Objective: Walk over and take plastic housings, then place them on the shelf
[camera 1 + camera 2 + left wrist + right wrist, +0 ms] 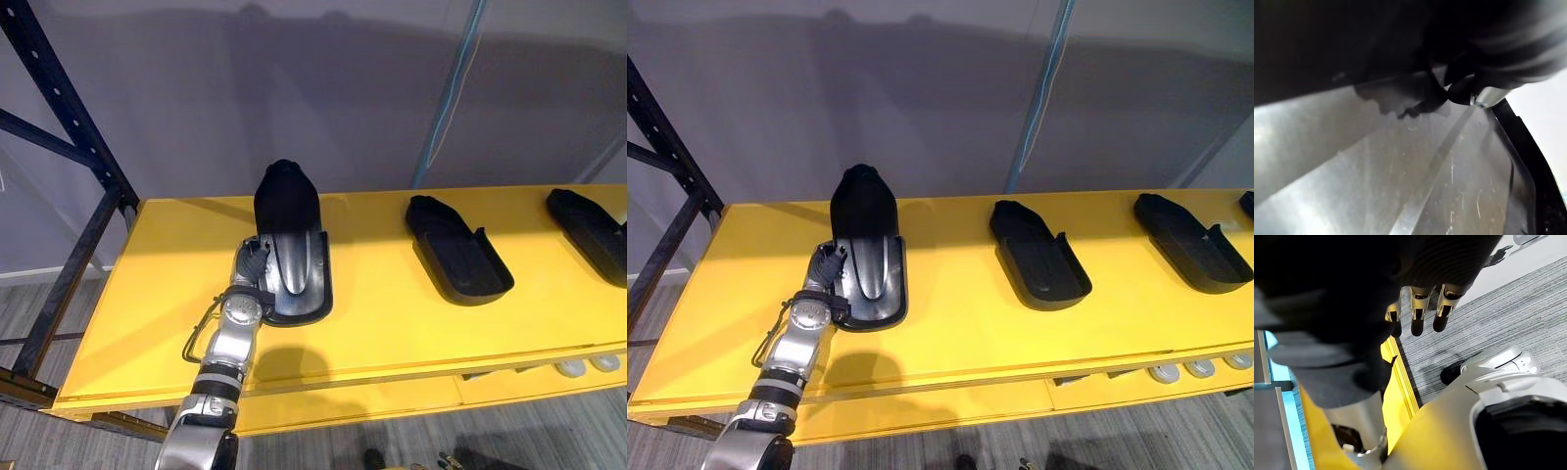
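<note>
Eye views: L arm in from 7 o'clock, left hand (252, 266) curled on left wall of housing (292, 220), which is held above yellow shelf (392, 323); second housing (458, 253) at 3 o'clock. L wrist: housing's grey inside, close up. R wrist: right hand (1419, 308) fingers slack, above floor (1508, 308).

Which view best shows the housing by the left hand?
The left eye view: the whole housing, with the left hand at its rim above the shelf. The right eye view shows it likewise. The left wrist view catches its silvery inner face; the right wrist view faces the floor.
</note>
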Motion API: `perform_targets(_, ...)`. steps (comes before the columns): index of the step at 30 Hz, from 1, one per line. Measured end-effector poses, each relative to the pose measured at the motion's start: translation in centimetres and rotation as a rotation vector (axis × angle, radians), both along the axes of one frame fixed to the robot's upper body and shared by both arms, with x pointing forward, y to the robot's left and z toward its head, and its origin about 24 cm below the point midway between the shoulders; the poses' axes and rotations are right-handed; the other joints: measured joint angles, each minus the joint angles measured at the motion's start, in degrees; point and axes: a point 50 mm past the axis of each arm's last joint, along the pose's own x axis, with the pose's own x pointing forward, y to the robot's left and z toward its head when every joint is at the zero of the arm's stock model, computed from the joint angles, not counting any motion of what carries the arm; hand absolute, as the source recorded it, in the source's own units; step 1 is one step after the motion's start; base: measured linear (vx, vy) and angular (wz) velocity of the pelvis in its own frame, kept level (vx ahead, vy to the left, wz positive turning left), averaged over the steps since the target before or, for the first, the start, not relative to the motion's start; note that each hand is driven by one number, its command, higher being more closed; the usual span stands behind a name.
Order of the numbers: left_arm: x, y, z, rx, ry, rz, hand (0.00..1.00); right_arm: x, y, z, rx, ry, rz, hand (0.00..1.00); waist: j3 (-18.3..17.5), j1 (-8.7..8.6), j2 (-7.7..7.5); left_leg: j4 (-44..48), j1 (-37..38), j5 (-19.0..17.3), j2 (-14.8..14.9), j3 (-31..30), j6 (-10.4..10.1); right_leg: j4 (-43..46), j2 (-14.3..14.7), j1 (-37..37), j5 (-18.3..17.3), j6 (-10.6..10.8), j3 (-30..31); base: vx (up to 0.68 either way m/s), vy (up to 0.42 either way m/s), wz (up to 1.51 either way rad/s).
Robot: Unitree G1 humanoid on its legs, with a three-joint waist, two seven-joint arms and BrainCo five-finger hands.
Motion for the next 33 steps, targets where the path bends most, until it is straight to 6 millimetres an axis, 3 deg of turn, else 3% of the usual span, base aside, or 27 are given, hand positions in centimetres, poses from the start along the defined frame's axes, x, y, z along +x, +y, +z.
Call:
perform_targets(7,-0.3,0.2,-0.3,-0.019,0.004,0.021,1.00,0.0,0.1,0.0,0.002,0.002,0.009,0.00,-0.1,0.00,-0.32,0.1,0.2,-0.1,0.0,-0.1,0.1,0.0,0.0,0.3,0.0,0.0,-0.2,0.00,0.000,0.00)
perform_targets(8,-0.3,0.2,-0.3,-0.021,0.004,0.021,0.00,0.0,0.1,0.0,0.002,0.002,0.010,0.00,-0.1,0.01,-0.37,0.1,0.2,-0.1,0.1,-0.1,0.1,0.0,0.0,0.3,0.0,0.0,-0.3,0.01,0.000,0.05)
perform_targets(13,-1.6,0.6,-2.0,0.014,0.053,0.030,0.00,0.0,0.2,0.0,0.004,0.003,0.016,0.00,-0.1,0.02,-0.65,0.1,0.2,-0.1,0.1,-0.6,0.1,-0.1,0.0,0.7,0.0,0.0,-0.9,0.00,0.001,0.05)
perform_targets(33,-3.5,1.0,-1.5,0.027,-0.002,0.040,0.00,-0.1,0.2,-0.1,0.007,0.007,0.018,0.00,-0.4,0.49,-0.82,0.8,-0.1,0.0,0.3,-1.4,0.1,-0.1,0.0,1.3,0.0,0.0,-1.7,0.00,0.000,0.01)
